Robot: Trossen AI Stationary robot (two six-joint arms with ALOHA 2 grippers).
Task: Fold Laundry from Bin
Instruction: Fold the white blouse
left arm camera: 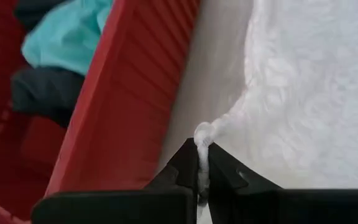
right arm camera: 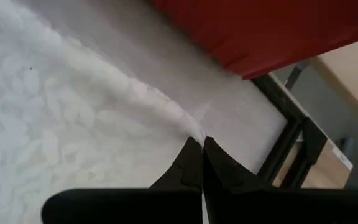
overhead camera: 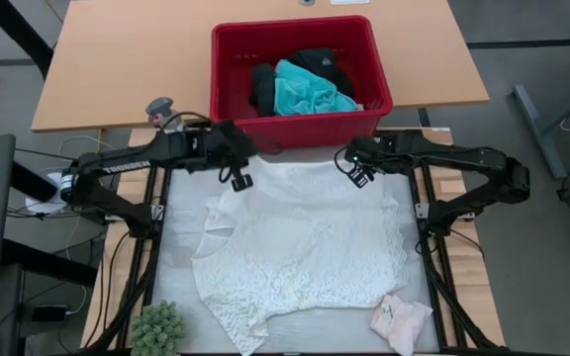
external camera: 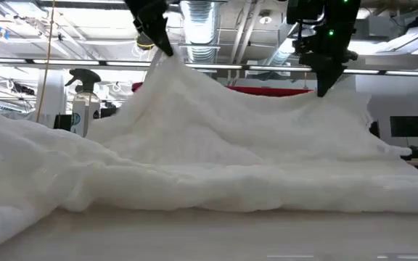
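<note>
The white lacy top (overhead camera: 300, 247) lies spread on the table (overhead camera: 171, 257), its far edge pinched thinly by the closed left end effector (left arm camera: 202, 165) and closed right end effector (right arm camera: 202, 154); either pinch could slip, or cloth could snag the red bin (overhead camera: 300, 69) just beyond

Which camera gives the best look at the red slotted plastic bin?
The high view: the whole red slotted plastic bin shows from above, with its rim and the turquoise shirt and black clothing inside. The left wrist view shows one wall and part of the inside, the right wrist view a corner, the low view a sliver.
</note>
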